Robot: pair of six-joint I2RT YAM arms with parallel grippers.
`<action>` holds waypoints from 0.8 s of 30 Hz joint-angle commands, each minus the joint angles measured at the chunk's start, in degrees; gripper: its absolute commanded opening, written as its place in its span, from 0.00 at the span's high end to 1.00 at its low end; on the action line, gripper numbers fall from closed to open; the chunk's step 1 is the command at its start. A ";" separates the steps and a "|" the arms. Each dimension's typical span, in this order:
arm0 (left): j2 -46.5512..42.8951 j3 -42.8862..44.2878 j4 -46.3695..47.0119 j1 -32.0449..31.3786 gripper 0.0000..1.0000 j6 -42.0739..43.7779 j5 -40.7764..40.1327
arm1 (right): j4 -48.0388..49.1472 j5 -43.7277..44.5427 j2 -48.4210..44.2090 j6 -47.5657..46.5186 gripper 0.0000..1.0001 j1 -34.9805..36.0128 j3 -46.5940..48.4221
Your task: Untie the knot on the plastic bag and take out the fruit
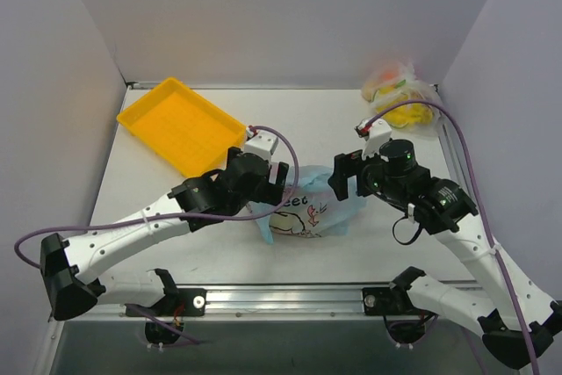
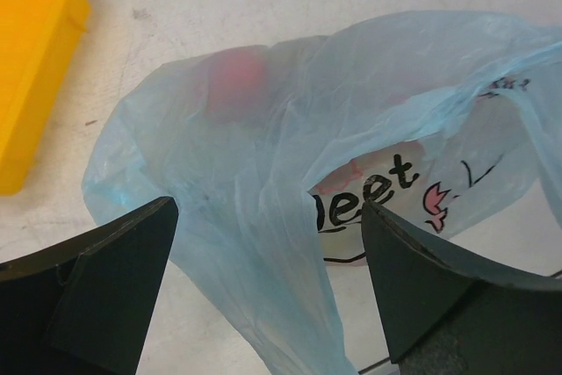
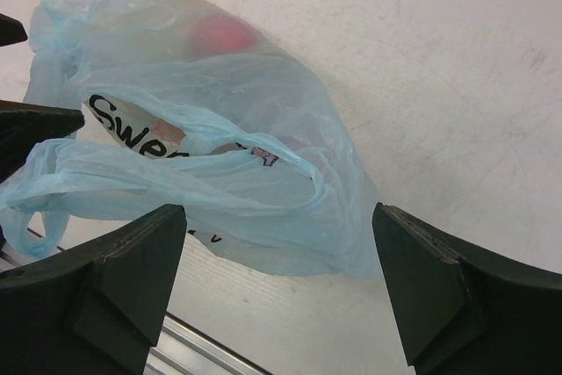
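Observation:
The light blue plastic bag [image 1: 309, 213] with its white "Sweet" panel lies on the table between the two grippers. My left gripper [image 1: 269, 189] is open at the bag's left end. In the left wrist view a loose blue handle strip [image 2: 290, 278] hangs between its wide-apart fingers [image 2: 114, 292], touching neither. My right gripper [image 1: 348, 178] is open over the bag's right end, with the bag's edge [image 3: 290, 217] between its fingers [image 3: 430, 296]. A red fruit [image 2: 235, 76] shows through the plastic, also in the right wrist view [image 3: 224, 32]. I cannot make out a tied knot.
A yellow tray [image 1: 180, 125] stands at the back left, close to the bag's far side [image 2: 26, 59]. A clear bag with yellow-orange contents [image 1: 399, 94] sits at the back right. The metal rail of the table's near edge [image 1: 290, 298] runs just below the bag.

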 commanded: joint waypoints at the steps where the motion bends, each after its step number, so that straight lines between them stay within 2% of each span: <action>1: 2.52 1.37 -1.38 -2.03 0.03 1.59 -8.58 | -1.62 0.26 0.97 -0.24 0.09 0.17 2.54; 8: 7.10 1.19 -1.30 -2.38 0.03 2.21 -13.58 | -1.62 1.05 2.20 0.20 0.07 0.61 3.77; 12: 8.06 1.02 -1.12 -2.29 0.10 3.35 -17.11 | -1.62 1.23 2.64 0.29 0.07 1.23 3.86; 15: 8.85 1.10 -1.12 -1.94 0.26 4.67 -17.64 | -1.62 1.49 3.17 0.55 0.07 2.28 4.30; 16: 8.94 1.28 -1.21 -1.86 0.37 5.02 -17.99 | -1.70 1.67 3.34 0.55 0.07 2.63 4.39; 18: 8.68 1.63 -1.30 -1.68 0.48 5.90 -18.08 | -1.62 2.19 3.78 0.55 0.07 4.12 5.00; 19: 8.51 2.07 -1.21 -1.50 0.58 6.25 -18.16 | -1.62 2.20 3.96 0.55 0.07 4.65 5.18; 21: 7.63 2.68 -1.21 -0.89 0.70 7.39 -18.08 | -1.62 4.38 4.66 0.55 0.07 5.80 5.88; 22: 7.28 3.21 -1.38 -0.63 0.78 7.92 -17.73 | -1.62 4.74 4.84 0.55 0.07 6.84 6.14; 23: 6.67 4.26 -1.38 -0.10 0.89 8.88 -16.77 | -1.53 5.18 5.36 0.46 0.07 7.55 6.32; 24: 6.14 5.05 -1.47 0.16 0.95 9.24 -15.89 | -1.53 6.14 5.54 0.29 0.07 8.08 6.76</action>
